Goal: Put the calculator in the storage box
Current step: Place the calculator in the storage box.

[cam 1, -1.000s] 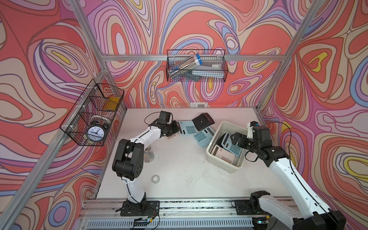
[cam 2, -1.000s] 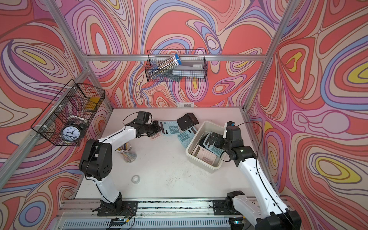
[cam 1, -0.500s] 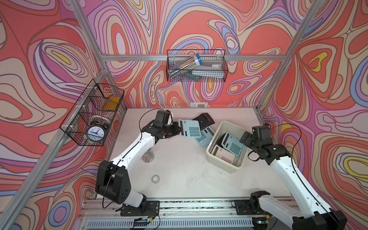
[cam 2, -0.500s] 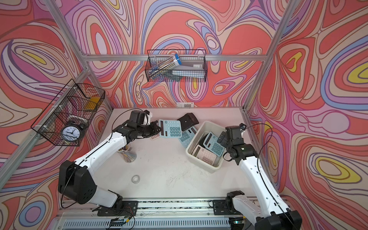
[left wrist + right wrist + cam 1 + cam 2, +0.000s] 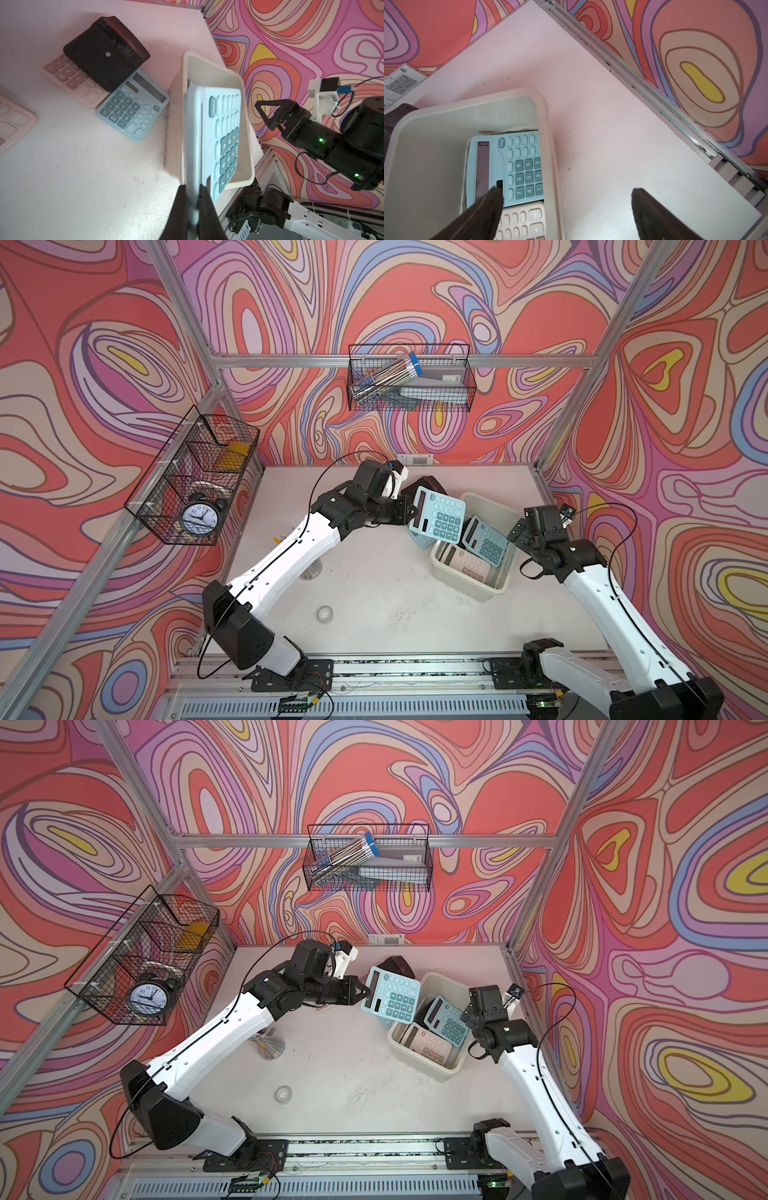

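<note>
While the left gripper (image 5: 409, 511) stayed out of the box (image 5: 473, 593), it was clamped tight on the display end of the calculator (image 5: 438, 514), which hung off the table, tilted, with its keys facing up. The calculator stretched away from the fingertips toward the box, and in both top views its key end overlapped the box's left rim without lying inside. The left wrist view showed the calculator (image 5: 209, 133) at a slant, pinched between the two dark fingers (image 5: 204, 199), with the box (image 5: 207, 57) just beyond it. Inside the box lay a second blue calculator (image 5: 486, 541) leaning against the right wall and a pink calculator (image 5: 463, 562) beside it. On the table, just left of the box, a third blue calculator (image 5: 133, 106) lay flat beneath the held one, touching a black object (image 5: 106, 54). The right gripper (image 5: 516, 532) hovered at the box's right side, empty, jaws spread wide; in its wrist view one finger (image 5: 488, 205) hung over the second blue calculator (image 5: 517, 166) and the other over bare table outside the rim.
</note>
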`<control>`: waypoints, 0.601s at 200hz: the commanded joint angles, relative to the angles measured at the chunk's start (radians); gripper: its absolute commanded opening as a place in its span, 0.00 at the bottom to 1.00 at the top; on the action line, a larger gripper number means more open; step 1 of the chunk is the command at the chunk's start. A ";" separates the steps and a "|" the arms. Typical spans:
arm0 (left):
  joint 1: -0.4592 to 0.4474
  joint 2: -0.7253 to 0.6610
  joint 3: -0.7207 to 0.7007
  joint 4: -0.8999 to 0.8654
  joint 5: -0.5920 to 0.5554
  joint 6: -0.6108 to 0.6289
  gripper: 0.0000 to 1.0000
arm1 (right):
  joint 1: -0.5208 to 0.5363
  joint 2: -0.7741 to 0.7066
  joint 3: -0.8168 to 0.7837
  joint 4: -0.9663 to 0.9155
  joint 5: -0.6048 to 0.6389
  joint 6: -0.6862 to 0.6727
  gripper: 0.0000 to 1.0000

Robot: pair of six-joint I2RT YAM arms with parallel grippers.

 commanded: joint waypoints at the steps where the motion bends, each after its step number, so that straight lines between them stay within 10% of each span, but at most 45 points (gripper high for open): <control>1: -0.039 0.078 0.086 -0.128 -0.012 0.085 0.00 | -0.003 -0.002 0.015 -0.022 0.031 0.014 0.98; 120: -0.159 0.414 0.370 -0.320 -0.046 0.162 0.00 | -0.003 0.015 0.013 -0.024 0.025 0.014 0.98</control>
